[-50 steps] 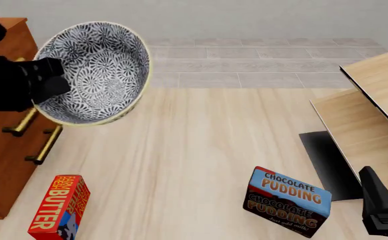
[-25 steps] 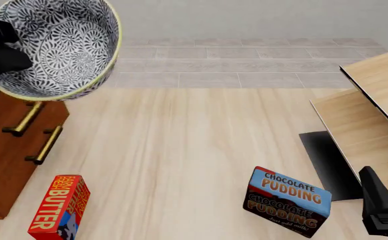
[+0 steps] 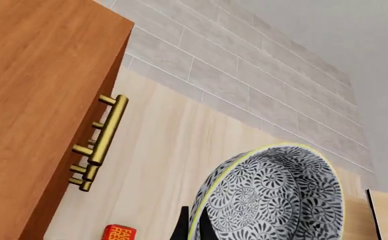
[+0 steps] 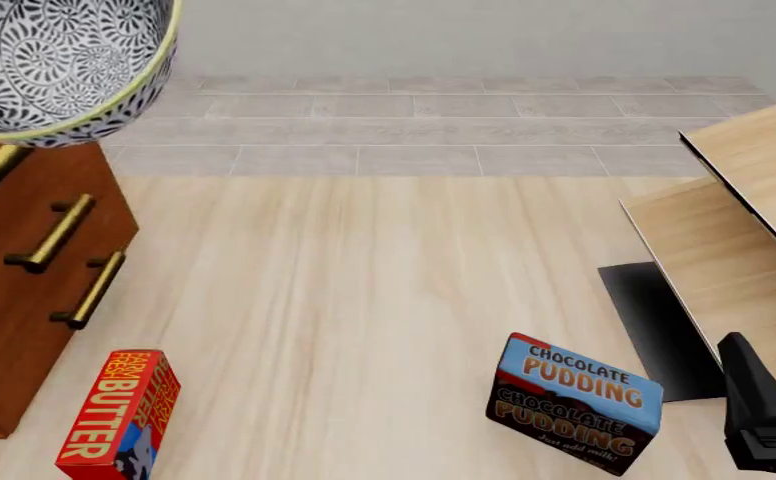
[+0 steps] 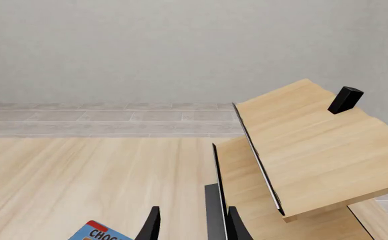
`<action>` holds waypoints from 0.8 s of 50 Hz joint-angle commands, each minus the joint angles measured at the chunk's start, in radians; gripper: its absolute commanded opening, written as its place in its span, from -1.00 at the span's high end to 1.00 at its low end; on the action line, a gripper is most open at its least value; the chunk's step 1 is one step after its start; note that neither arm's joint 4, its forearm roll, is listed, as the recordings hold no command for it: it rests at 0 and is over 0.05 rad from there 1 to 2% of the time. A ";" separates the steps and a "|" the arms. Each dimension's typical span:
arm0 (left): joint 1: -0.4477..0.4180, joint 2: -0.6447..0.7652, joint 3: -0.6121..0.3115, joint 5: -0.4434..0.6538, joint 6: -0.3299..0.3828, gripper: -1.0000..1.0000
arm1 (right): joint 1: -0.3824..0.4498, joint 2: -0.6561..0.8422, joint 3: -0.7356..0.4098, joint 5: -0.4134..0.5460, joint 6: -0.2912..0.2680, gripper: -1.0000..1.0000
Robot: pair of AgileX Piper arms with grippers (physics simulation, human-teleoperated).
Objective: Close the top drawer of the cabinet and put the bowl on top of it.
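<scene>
The bowl [image 4: 55, 65] is hanging over the cabinet [image 4: 15, 290], gripped in the left hand [image 3: 190, 231]; butter box [image 4: 115, 415] and pudding box [image 4: 575, 403] are sitting below, right hand [image 5: 188, 227] idling, slightly parted.

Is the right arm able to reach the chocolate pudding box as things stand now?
Probably yes. The right pincer hangs just to the right of the chocolate pudding box, and only bare table shows between them. Its fingers look slightly apart and hold nothing.

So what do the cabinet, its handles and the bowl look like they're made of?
Cabinet: reddish-brown wood by its grain, smooth satin finish. Handles: brass-coloured metal bars, slightly shiny. Bowl: likely glazed ceramic, with a dense blue-grey floral pattern and a pale yellowish rim.
</scene>
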 commanded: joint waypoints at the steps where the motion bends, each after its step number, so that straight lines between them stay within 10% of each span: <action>1: 0.045 0.018 -0.083 0.043 0.000 1.00 | 0.001 0.000 0.000 0.000 0.000 -1.00; 40: 0.265 0.071 -0.218 0.103 0.015 1.00 | 0.001 0.000 0.000 0.000 0.000 -1.00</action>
